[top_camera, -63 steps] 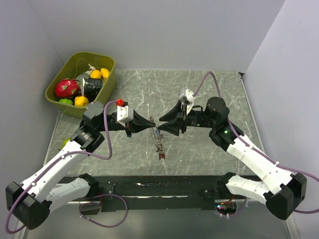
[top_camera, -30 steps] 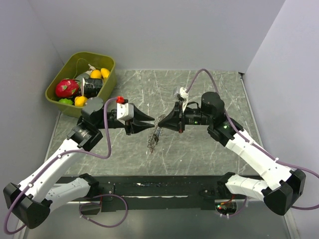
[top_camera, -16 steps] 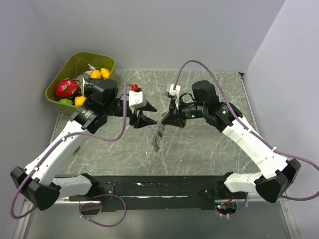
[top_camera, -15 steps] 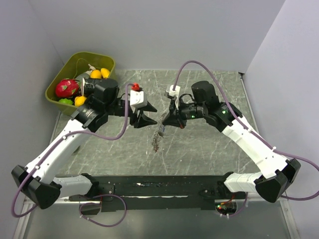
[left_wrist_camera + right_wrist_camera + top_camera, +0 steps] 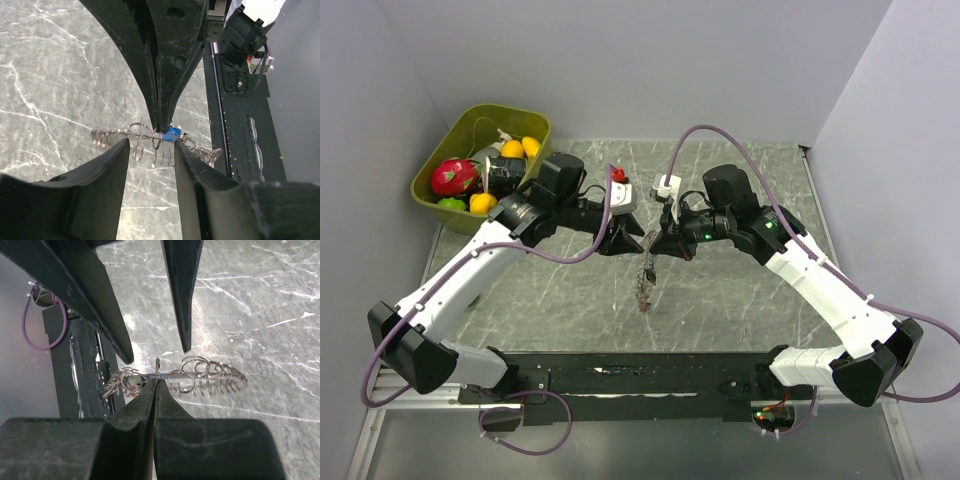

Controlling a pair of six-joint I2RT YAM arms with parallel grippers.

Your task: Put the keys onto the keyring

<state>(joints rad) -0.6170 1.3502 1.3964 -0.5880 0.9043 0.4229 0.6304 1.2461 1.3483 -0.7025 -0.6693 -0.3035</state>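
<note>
Your right gripper (image 5: 156, 381) has its jaws pressed fully together on 1 thin wire loop of the keyring (image 5: 190, 372), holding it up between the 2 arms. The rest of the keyring, a loose string of rings and small silvery keys, trails from that pinch down toward the marble table (image 5: 740, 300). In the top view its lower end looks close to the surface, though you cannot tell whether it touches.

Your left gripper (image 5: 151, 145) is partly open and carries nothing. Its 2 fingers (image 5: 182, 300) stand on either side of the pinched loop, near it but apart from it.

1 blue-headed key (image 5: 172, 133) sits right against the loop, just beside the right gripper's tip. It looks as if it hangs from the wire, but the pictures are too fine-grained to show whether it is truly threaded on. A red speck (image 5: 134, 395) shows under the rings in the right wrist view. It may be another key head, but it is too small to call.

So judge the task as partway through. The ring is presented and steady, and perhaps 1 key is on. No loose key shows on the table or in a gripper, so you cannot tell what is left.
</note>
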